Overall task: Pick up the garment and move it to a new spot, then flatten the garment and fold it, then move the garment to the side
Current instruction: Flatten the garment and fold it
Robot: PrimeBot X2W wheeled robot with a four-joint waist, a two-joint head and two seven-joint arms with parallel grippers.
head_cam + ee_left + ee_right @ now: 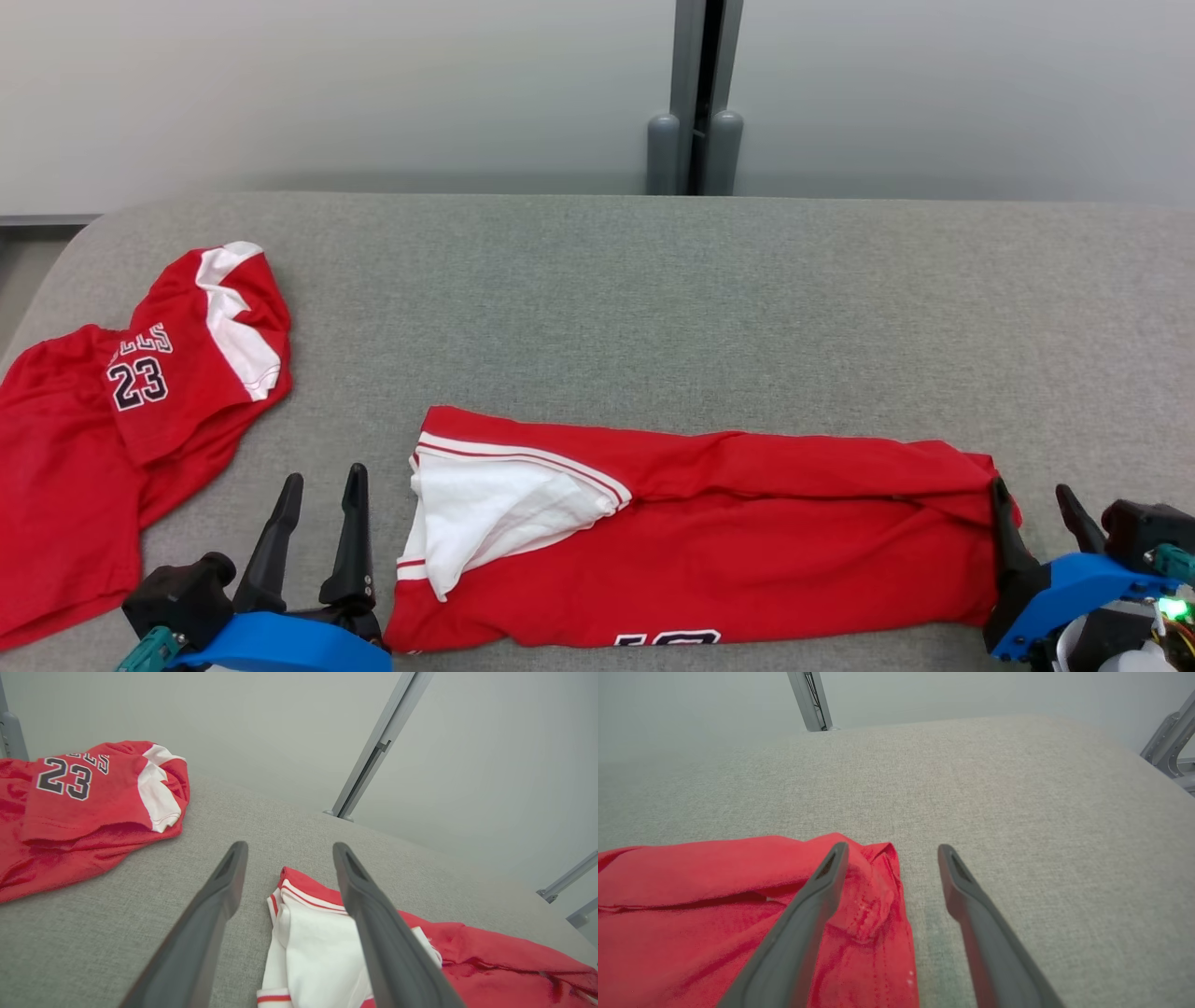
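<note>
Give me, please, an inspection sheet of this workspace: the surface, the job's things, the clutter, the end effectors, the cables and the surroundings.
surface: grey fabric surface, flat.
job's things: folded red garment lies as a long band near the front edge; a white panel shows at its left end.
clutter: red jersey numbered 23, crumpled at the left, apart from the garment.
end effectors: left end effector open, holding nothing, beside the garment's left end; right end effector open, holding nothing, one finger over the garment's right end.
cables: nothing seen on the surface; thin wires at the right wrist.
surroundings: pale wall and grey posts behind the surface.
</note>
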